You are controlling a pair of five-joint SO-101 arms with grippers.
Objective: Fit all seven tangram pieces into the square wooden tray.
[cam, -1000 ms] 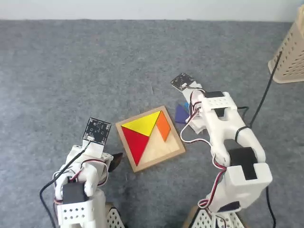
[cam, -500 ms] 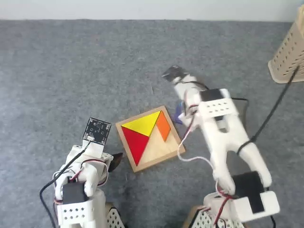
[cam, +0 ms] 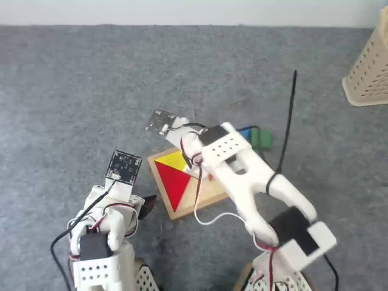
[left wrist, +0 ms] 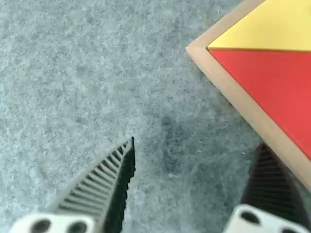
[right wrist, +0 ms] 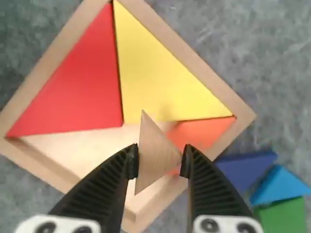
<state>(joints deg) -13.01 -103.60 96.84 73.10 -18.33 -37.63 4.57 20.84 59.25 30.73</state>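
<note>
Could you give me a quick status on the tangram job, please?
Right gripper shut on wooden triangle, over tray. Left gripper open beside tray. Red, yellow, orange pieces seated; blue, light blue, green pieces loose outside. Nothing in the way.

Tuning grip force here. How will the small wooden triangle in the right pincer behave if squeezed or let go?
The triangle looks like flat rigid wood: probably stiff and light. The right pincer holds it by thin edges, so it may twist or slip. Released over the tray, it would likely lie flat, not roll.
</note>
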